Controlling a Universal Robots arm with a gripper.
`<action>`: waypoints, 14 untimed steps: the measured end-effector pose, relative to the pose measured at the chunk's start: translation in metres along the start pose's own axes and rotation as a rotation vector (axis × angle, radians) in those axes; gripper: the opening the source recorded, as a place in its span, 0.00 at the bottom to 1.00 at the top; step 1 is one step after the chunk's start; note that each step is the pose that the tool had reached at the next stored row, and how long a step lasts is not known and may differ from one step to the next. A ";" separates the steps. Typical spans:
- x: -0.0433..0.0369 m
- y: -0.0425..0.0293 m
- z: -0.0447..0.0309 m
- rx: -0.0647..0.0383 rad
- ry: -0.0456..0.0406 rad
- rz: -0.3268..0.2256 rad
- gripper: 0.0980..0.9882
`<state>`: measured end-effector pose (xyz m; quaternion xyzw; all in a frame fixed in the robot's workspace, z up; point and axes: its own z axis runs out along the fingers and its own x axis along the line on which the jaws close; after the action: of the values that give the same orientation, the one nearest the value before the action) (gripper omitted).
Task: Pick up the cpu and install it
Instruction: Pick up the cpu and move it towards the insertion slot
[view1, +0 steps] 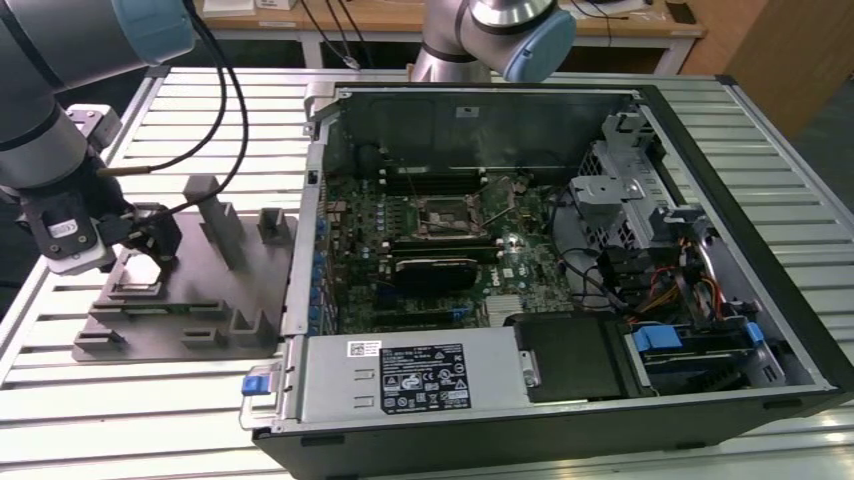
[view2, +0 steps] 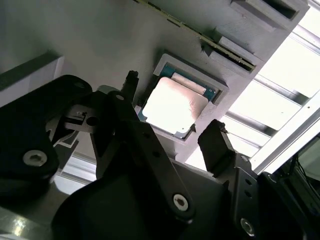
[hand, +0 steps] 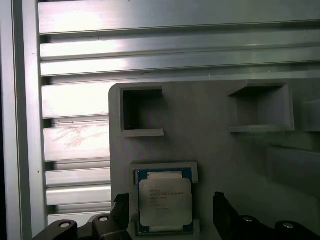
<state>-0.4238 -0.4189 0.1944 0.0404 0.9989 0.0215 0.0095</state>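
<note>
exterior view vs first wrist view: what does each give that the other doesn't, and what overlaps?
Exterior view's own: the open computer case, its motherboard with the cpu socket, the power supply, the arm. First wrist view's own: the cpu flat in a recess of the grey fixture, the end effector open astride it; two empty pockets. Shared: grey fixture, slatted table, end effector.

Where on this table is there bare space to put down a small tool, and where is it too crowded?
Bare slats of the table lie between the grey fixture and the near edge, and between it and the far edge. Crowded: the fixture itself, with posts, the cpu and the open gripper astride it, and the computer case.
</note>
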 end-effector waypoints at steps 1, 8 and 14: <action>0.0000 0.0000 0.0003 0.000 -0.0001 0.000 0.75; 0.0008 -0.0002 0.0040 0.000 0.0002 -0.002 0.75; 0.0008 -0.0005 0.0091 0.000 -0.0005 0.011 0.75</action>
<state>-0.4245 -0.4189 0.1852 0.0458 0.9987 0.0215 0.0096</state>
